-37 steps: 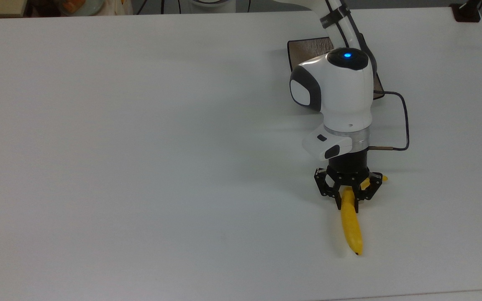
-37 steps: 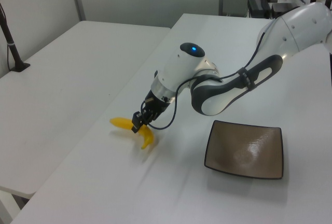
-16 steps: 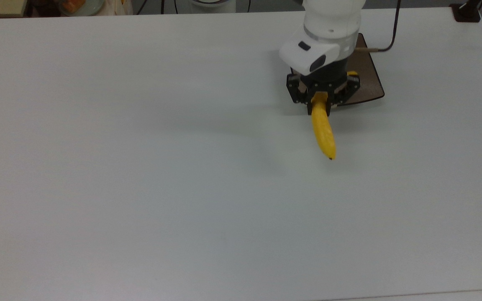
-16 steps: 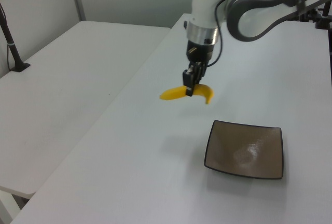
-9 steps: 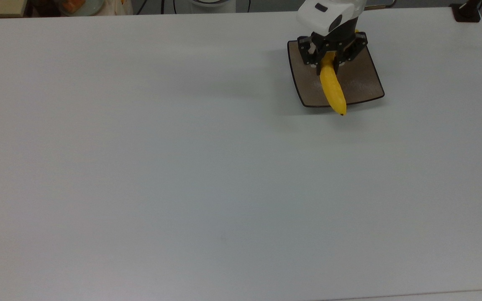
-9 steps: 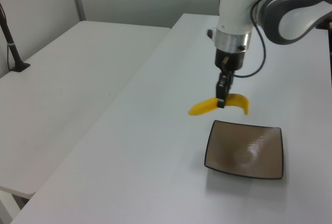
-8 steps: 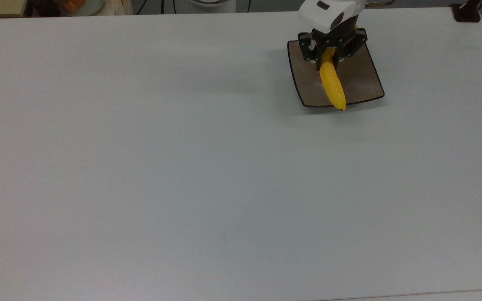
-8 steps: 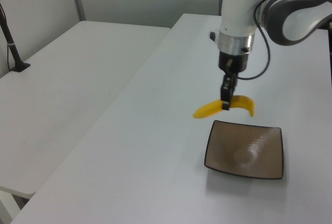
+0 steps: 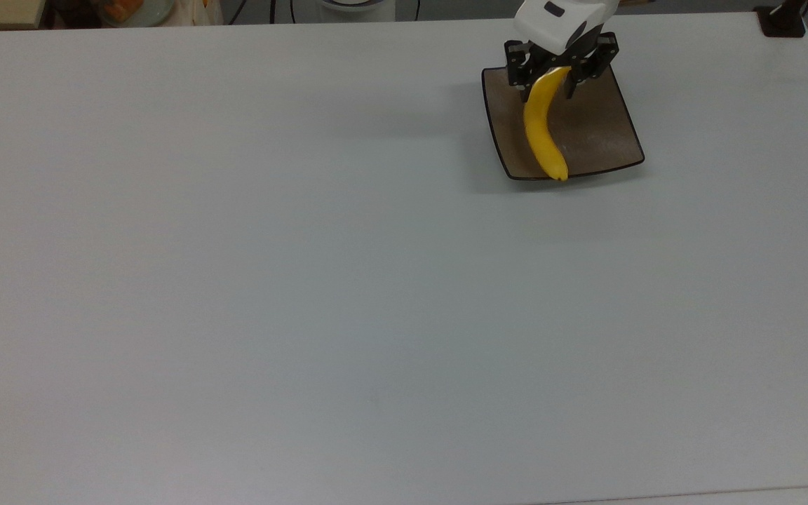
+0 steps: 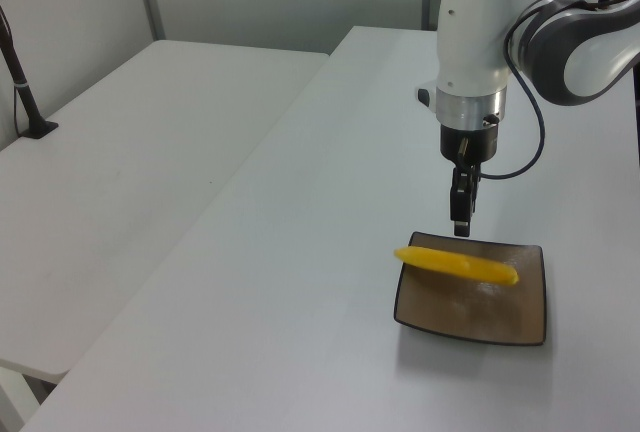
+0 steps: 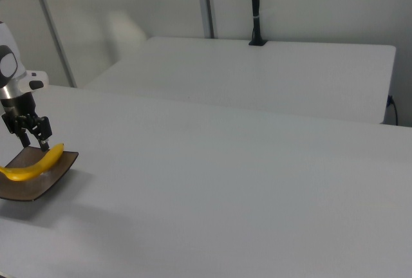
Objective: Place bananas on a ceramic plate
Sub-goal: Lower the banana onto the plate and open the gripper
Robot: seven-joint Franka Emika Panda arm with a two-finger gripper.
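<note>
The yellow banana (image 9: 537, 126) lies across the square brown plate (image 9: 600, 126) at the far right of the table in the top view. One end reaches the plate's near rim; the other points up toward the gripper (image 9: 551, 81). In the left view the banana (image 10: 455, 264) rests on the plate (image 10: 490, 312), its left tip over the rim. The gripper (image 10: 461, 224) hangs just above it, open, fingers clear of the fruit. In the right view the banana (image 11: 32, 165) sits on the plate (image 11: 26, 186) below the spread fingers of the gripper (image 11: 33, 141).
The white table (image 9: 306, 280) stretches wide to the top view's left of the plate. A black post base (image 9: 783, 21) stands at its far right corner. A second white table (image 10: 130, 152) with a black post (image 10: 20, 82) lies beyond a gap.
The gripper carried the banana from the table's near side to above the plate, then opened. The banana left the fingers and now lies on the plate.
</note>
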